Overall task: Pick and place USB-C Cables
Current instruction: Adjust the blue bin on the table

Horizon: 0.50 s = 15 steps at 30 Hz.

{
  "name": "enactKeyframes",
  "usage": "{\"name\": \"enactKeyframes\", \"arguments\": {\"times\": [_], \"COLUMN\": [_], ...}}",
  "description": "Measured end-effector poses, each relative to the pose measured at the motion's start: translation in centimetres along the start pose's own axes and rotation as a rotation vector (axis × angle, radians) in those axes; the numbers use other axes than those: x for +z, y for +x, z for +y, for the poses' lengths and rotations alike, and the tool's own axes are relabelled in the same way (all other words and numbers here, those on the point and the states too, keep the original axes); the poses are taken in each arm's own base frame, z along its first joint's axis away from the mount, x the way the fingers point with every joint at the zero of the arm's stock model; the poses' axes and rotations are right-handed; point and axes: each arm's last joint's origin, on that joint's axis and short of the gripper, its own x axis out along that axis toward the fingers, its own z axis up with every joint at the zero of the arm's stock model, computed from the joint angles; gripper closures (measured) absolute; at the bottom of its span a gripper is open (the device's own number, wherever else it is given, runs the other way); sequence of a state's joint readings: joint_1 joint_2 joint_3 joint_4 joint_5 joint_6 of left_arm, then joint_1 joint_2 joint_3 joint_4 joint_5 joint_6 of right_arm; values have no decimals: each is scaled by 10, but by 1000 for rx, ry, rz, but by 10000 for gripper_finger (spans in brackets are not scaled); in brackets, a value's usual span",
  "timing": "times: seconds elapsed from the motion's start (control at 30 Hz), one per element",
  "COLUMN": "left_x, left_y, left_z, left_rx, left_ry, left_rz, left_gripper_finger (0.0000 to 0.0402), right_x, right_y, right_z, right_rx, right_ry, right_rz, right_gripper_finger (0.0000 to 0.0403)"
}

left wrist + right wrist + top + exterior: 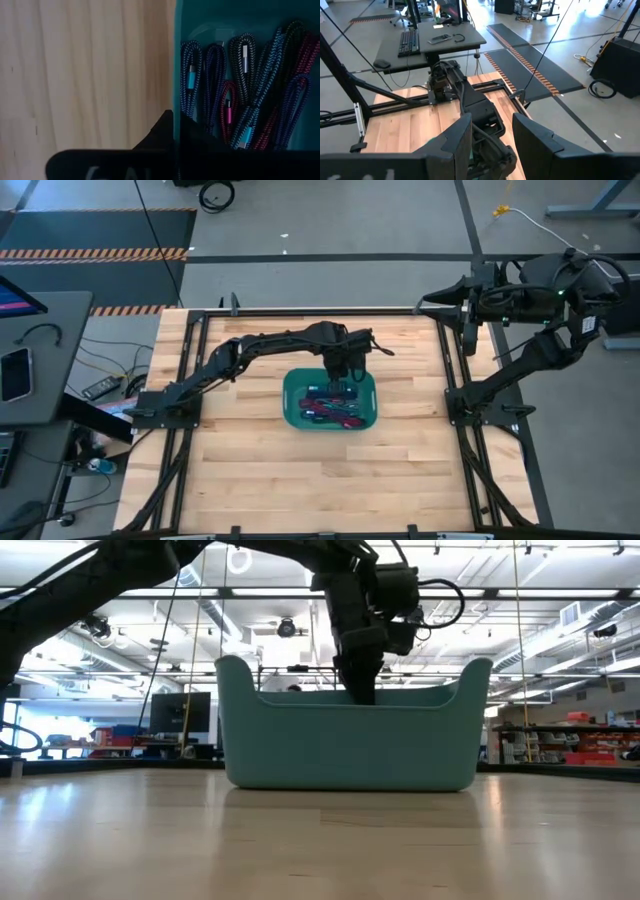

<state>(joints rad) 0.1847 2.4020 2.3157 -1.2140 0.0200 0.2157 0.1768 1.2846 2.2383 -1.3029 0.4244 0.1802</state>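
The USB-C Cables (250, 85) lie bundled side by side on the floor of the teal bin (292, 395) at the middle of the worktop (260, 470). The left end effector (343, 370) hangs over the bin's far rim, reaching down inside, the cables just below and ahead of it; its fingers are shut. The right end effector (492, 132), fingers apart, waits raised off the worktop's right edge.
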Motion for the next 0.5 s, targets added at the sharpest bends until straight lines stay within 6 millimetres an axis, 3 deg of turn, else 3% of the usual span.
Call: {"name": "enactKeyframes", "arguments": {"times": [0.2, 0.5], "left_x": [0, 0], "left_y": [0, 0], "left_z": [-3, -3], "left_rx": [-3, -6], "left_ry": [-24, -61], "left_rz": [1, 3], "left_gripper_finger": [395, 331], "right_x": [0, 0], "right_y": [0, 0], "right_z": [0, 0], "right_rx": [0, 0], "right_ry": [-6, -8], "right_rz": [0, 0], "right_gripper_finger": [255, 255]}}
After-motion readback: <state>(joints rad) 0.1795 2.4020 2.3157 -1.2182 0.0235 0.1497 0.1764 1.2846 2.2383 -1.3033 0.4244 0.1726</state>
